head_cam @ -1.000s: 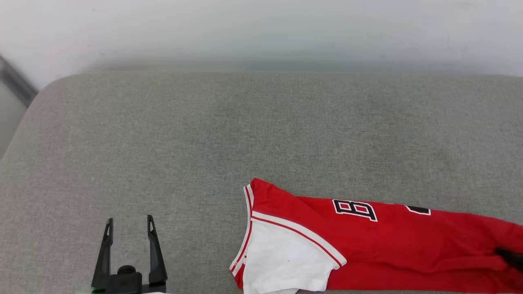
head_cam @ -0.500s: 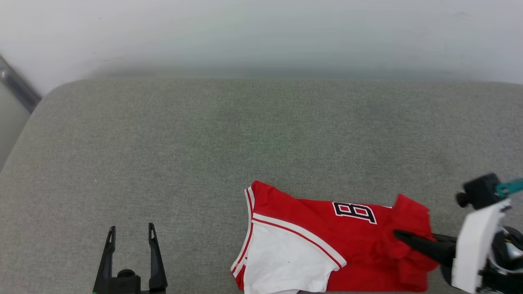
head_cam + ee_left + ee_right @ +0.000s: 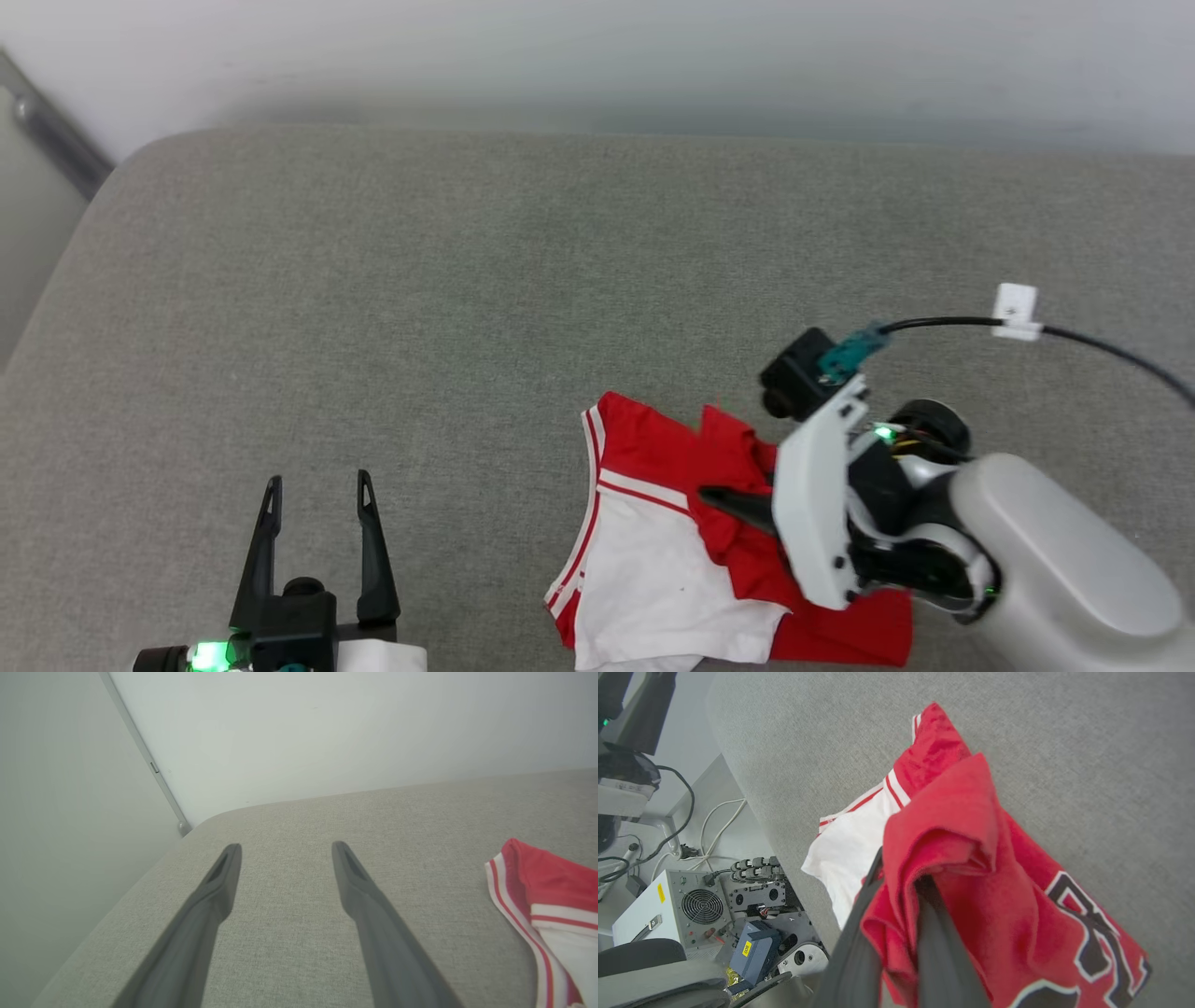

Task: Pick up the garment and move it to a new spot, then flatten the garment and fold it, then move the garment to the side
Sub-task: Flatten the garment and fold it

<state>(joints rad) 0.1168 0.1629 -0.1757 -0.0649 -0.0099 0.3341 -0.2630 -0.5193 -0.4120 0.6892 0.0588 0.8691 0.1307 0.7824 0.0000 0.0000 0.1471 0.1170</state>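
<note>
**A:** Moved: right pincer [image 3: 719, 499], clamped on the garment [image 3: 653, 579], carried its red end leftward.
**B:** Lie?
**A:** It lay crosswise at the near edge of the cushion [image 3: 373, 280], sleeve leftward. Left pincer [image 3: 318, 478] stood spread, empty.

Lab: electronics box [image 3: 668, 905], floor cables [image 3: 717, 828]

Open grey cushion [image 3: 448, 280] spreads across the left and far side, room to pass; the bunched garment [image 3: 653, 579] and right gripper [image 3: 724, 499] with its cable [image 3: 934, 323] block the near right; a wall [image 3: 597, 56] closes the back
</note>
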